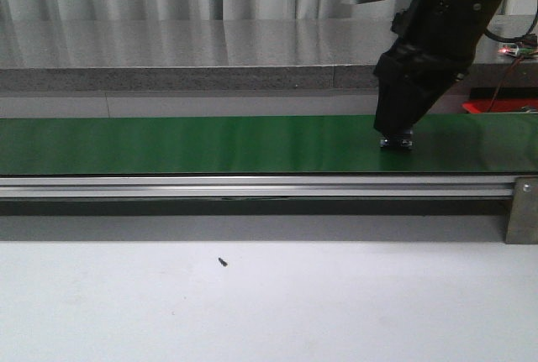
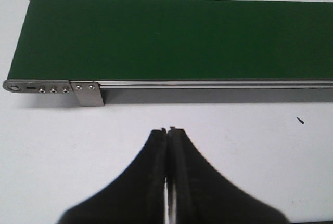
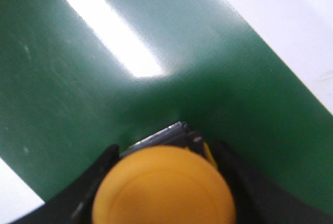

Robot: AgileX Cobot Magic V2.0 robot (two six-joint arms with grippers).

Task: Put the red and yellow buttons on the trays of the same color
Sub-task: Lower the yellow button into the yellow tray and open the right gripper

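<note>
A yellow button (image 3: 164,187) with a dark metal base stands on the green conveyor belt (image 3: 78,94). My right gripper (image 3: 166,150) reaches down onto the belt, its black fingers pressed against both sides of the button. In the front view only the button's base (image 1: 396,141) shows under the right gripper (image 1: 395,129), toward the belt's right end. My left gripper (image 2: 169,130) is shut with nothing in it, hovering over the white table (image 2: 62,151) just in front of the belt's end (image 2: 47,86). No red button and no yellow tray is in view.
The belt (image 1: 185,144) runs across the table with an aluminium rail (image 1: 252,186) along its front and a metal bracket (image 1: 521,209) at the right. A red tray-like object (image 1: 500,106) lies behind the belt at the far right. A small dark speck (image 1: 223,261) lies on the white table.
</note>
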